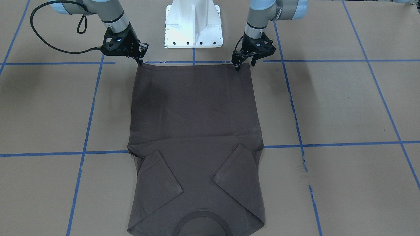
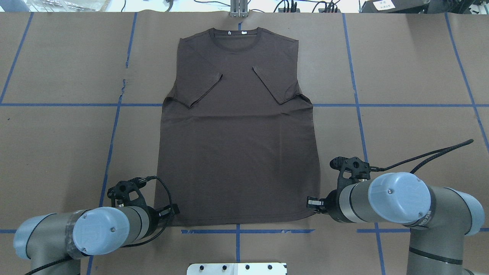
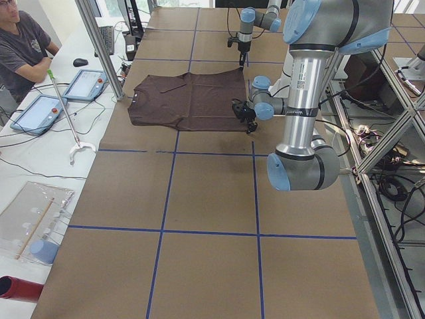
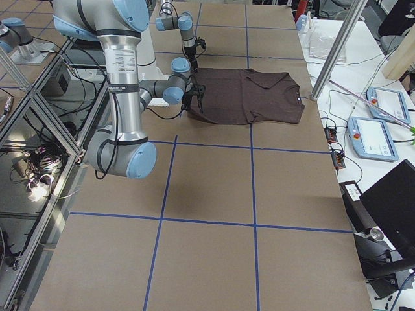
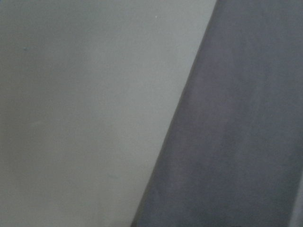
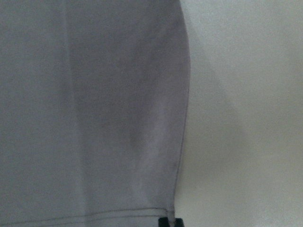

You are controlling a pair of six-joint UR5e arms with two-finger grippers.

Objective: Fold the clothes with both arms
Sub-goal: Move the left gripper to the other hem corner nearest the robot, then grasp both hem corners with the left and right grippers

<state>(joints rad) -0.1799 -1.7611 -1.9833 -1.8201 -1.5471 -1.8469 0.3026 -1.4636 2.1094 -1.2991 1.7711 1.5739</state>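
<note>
1. Position. The T-shirt (image 2: 238, 152) lies flat in the middle of the table (image 2: 412, 76). Its collar (image 2: 237, 40) points to the far edge and its hem to the robot's edge. Both sleeves are folded inward over the chest.
2. Left gripper (image 1: 244, 65). It sits at the hem corner on the robot's left. The fingers are spread, with one tip on the cloth and the other just off it.
3. Right gripper (image 1: 141, 61). It sits at the opposite hem corner. In the wrist view the fingertips (image 6: 164, 221) lie close together at the hem edge, apparently pinching it.
4. Step in hand. Judging by this pose, the arms are taking hold of the two hem corners before the lengthwise fold, and only the right gripper's corner is raised slightly.
5. Next move. The left fingers probably need to close on their corner. Both arms would then lift together and carry the hem evenly toward the collar, keeping it taut and square.
6. Writing. The neck label (image 2: 229, 33) is white, but its marks are too small to read. No chest logo shows. The lettering on the left arm (image 1: 279, 13) is illegible.
</note>
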